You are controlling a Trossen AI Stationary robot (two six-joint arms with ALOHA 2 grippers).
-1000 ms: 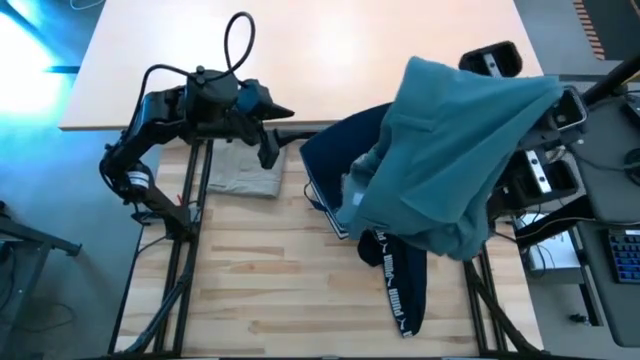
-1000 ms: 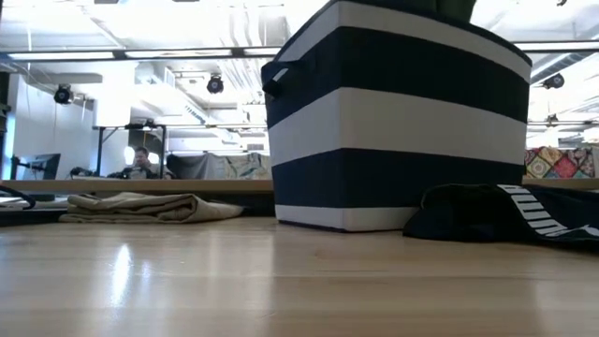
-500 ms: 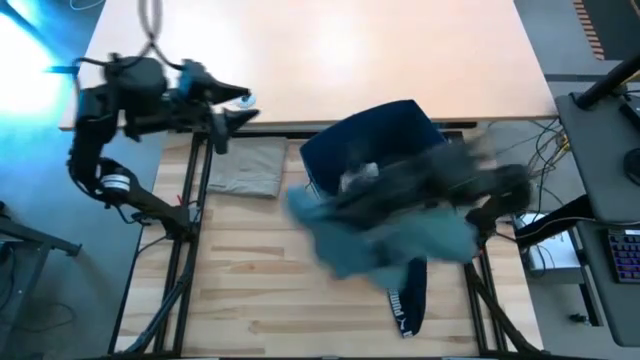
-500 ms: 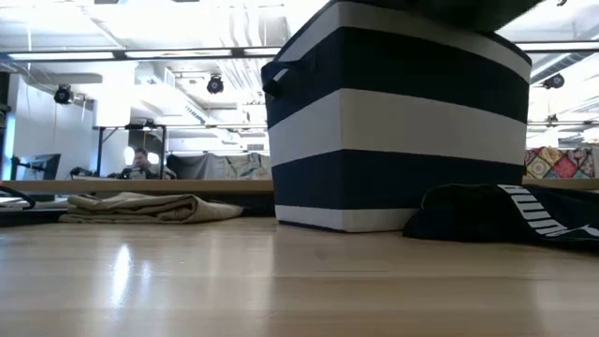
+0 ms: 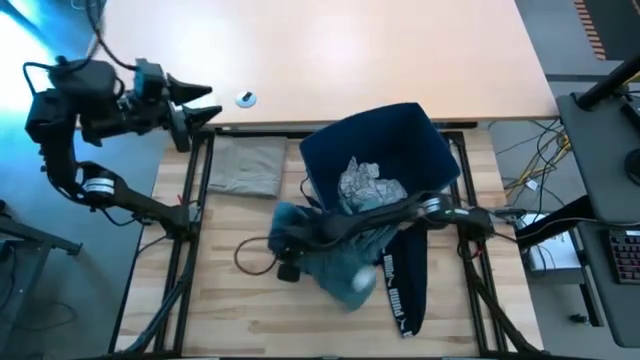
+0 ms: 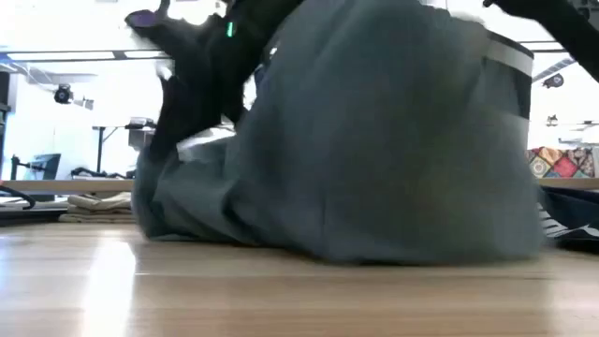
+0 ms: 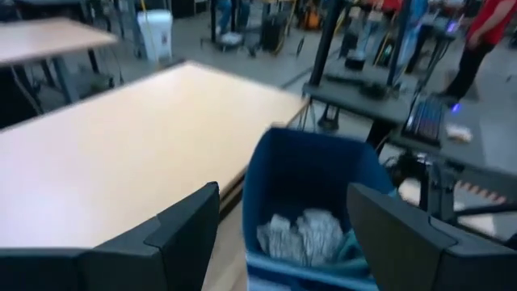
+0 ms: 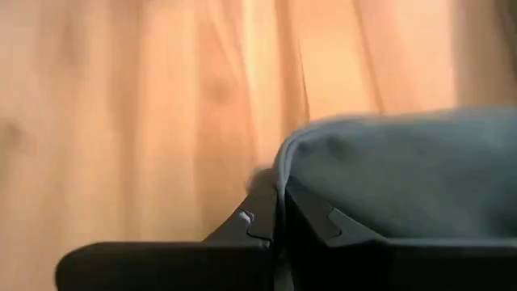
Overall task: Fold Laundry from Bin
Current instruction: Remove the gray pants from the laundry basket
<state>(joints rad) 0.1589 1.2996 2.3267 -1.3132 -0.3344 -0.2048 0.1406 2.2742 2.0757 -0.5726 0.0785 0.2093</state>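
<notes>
My right hand (image 5: 290,252) is down at the table (image 5: 240,310), stretched out in front of the bin (image 5: 440,160), fingers pinched tight on an edge of the teal-green garment (image 5: 345,262); in my wrist view the soft cloth bulges out right past my fingertips (image 8: 257,222) over pale wood grain. The garment lies bunched in a loose, thick heap that trails from my hand back toward the bin, so its long run points bin-ward and any spreading, I reckon, has to pull away from the bin. Beside the heap the navy garment (image 5: 405,290) lies on the table beside the bin, white lettering along it. The bin itself is boxy, dark fabric, with crumpled grey pieces (image 5: 368,185) inside. To the bin's side rests the beige garment (image 5: 245,168), folded flat. My left hand (image 5: 198,108) hangs partly open and empty beyond that, well apart from the teal heap, so my right is the nearer.
</notes>
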